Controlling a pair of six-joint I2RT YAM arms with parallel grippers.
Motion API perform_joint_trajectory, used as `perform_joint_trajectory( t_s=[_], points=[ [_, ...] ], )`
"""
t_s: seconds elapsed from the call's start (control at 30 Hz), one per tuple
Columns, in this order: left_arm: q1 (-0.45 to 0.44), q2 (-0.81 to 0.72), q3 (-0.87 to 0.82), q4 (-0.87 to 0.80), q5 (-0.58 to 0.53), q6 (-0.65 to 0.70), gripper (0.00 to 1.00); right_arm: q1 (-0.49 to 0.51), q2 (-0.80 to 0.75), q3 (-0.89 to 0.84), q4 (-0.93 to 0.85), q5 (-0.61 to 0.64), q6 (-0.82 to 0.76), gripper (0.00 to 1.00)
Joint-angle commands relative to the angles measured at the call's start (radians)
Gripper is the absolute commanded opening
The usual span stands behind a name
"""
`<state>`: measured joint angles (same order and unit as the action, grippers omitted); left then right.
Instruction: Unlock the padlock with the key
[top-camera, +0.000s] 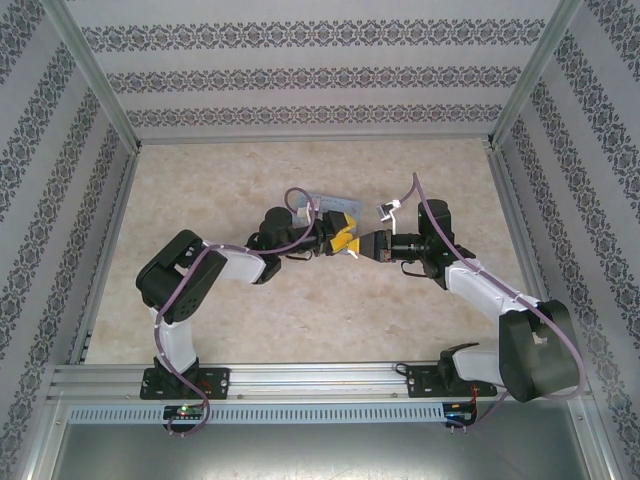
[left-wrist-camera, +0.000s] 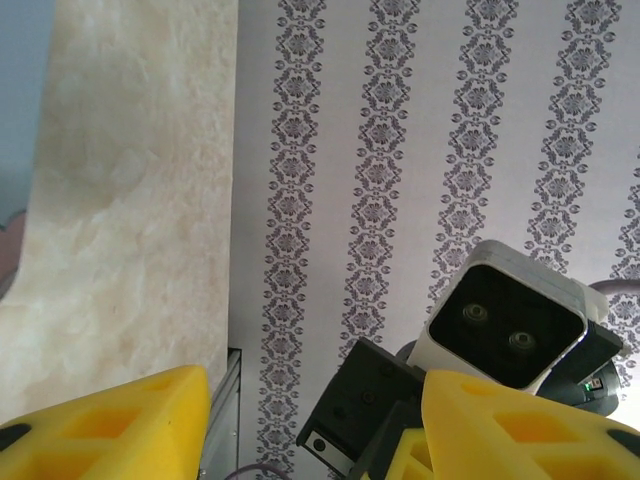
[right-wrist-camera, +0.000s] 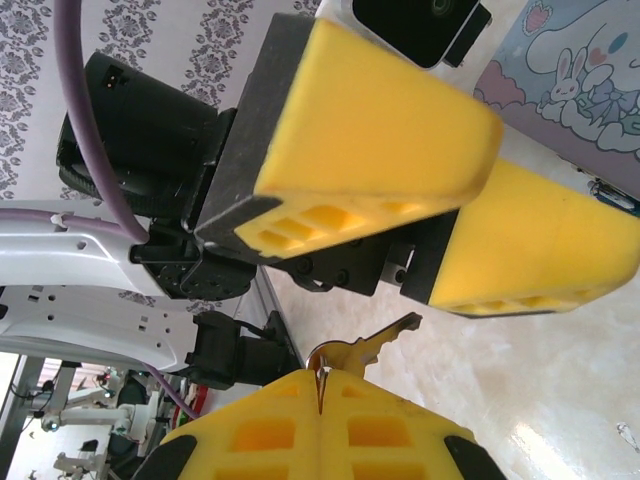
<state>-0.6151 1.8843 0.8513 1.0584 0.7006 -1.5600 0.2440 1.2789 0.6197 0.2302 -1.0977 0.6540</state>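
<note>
Pinching the small brass-coloured key (right-wrist-camera: 365, 345) between its pressed-together fingertips, the right hand (right-wrist-camera: 320, 380) faces the left hand (left-wrist-camera: 312, 385) – yellow fingers spread, empty – above the desk (right-wrist-camera: 560, 400) – key secured, unlocking apparently yet to begin.

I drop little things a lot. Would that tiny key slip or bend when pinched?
The key looks like thin metal, so probably stiff and light. Only one end sits between the right jaws' shut yellow pads, so it might twist or slip if bumped.
</note>
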Motion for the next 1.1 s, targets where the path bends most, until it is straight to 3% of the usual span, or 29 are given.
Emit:
perform_joint_trajectory(
  t_s=[0.0, 0.47, 0.83, 0.87, 0.9, 0.93, 1.07],
  points=[
    [-0.025, 0.006, 0.002, 0.099, -0.003, -0.026, 0.54, -0.008, 0.011, 0.025, 0.033, 0.006, -0.026, 0.00],
    [-0.036, -0.036, -0.032, 0.083, -0.007, -0.005, 0.02, -0.031, 0.028, 0.019, 0.025, 0.042, -0.034, 0.00],
    [-0.035, -0.072, -0.042, 0.043, -0.025, 0.033, 0.00, -0.046, 0.023, 0.012, 0.027, 0.068, -0.017, 0.00],
    [-0.035, -0.075, -0.044, 0.037, -0.033, 0.038, 0.00, -0.046, 0.019, 0.011, 0.032, 0.072, -0.007, 0.10],
    [-0.035, -0.080, -0.046, 0.032, -0.040, 0.044, 0.00, -0.046, 0.010, 0.008, 0.038, 0.079, 0.003, 0.29],
    [-0.035, -0.084, -0.046, 0.025, -0.043, 0.053, 0.00, -0.048, -0.001, 0.004, 0.038, 0.088, 0.010, 0.37],
    [-0.035, -0.102, -0.043, -0.009, -0.062, 0.095, 0.00, -0.062, -0.091, -0.019, 0.039, 0.125, 0.052, 0.46]
  ],
)
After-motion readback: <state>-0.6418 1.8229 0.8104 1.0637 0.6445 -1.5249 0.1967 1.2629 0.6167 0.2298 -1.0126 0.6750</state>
